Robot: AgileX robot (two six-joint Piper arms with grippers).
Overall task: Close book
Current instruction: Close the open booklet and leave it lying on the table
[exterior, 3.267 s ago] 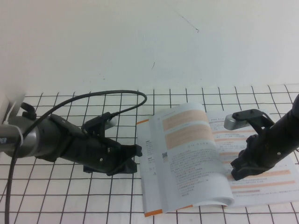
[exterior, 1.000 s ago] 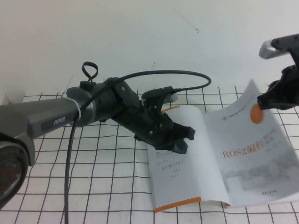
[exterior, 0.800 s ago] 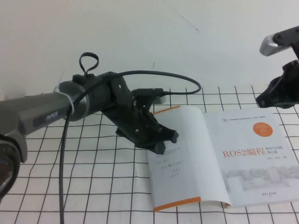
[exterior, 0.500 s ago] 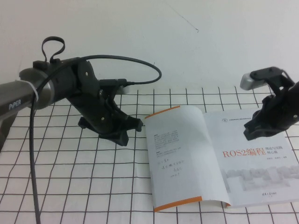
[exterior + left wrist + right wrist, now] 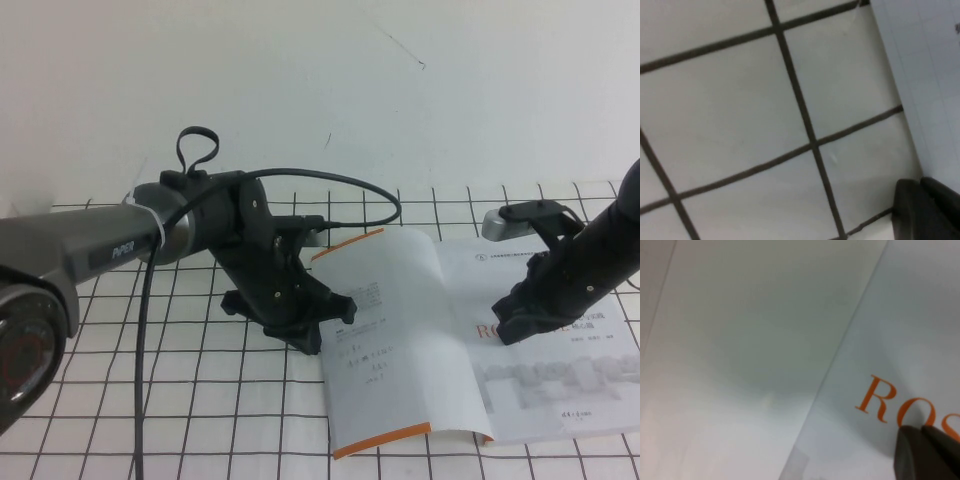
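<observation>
Both jaws closed, empty: left gripper (image 5: 308, 333) at the open book (image 5: 415, 345), left edge; right gripper (image 5: 511, 328) on the title page

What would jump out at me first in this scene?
An open book lies at the right of the black-gridded table, its orange-lettered title page showing. The left gripper sits at the book's left edge; the right gripper hangs low over the title page.

Bright, even light, soft shadows on the book (image 5: 440, 340); both wrist views are blurred.
</observation>
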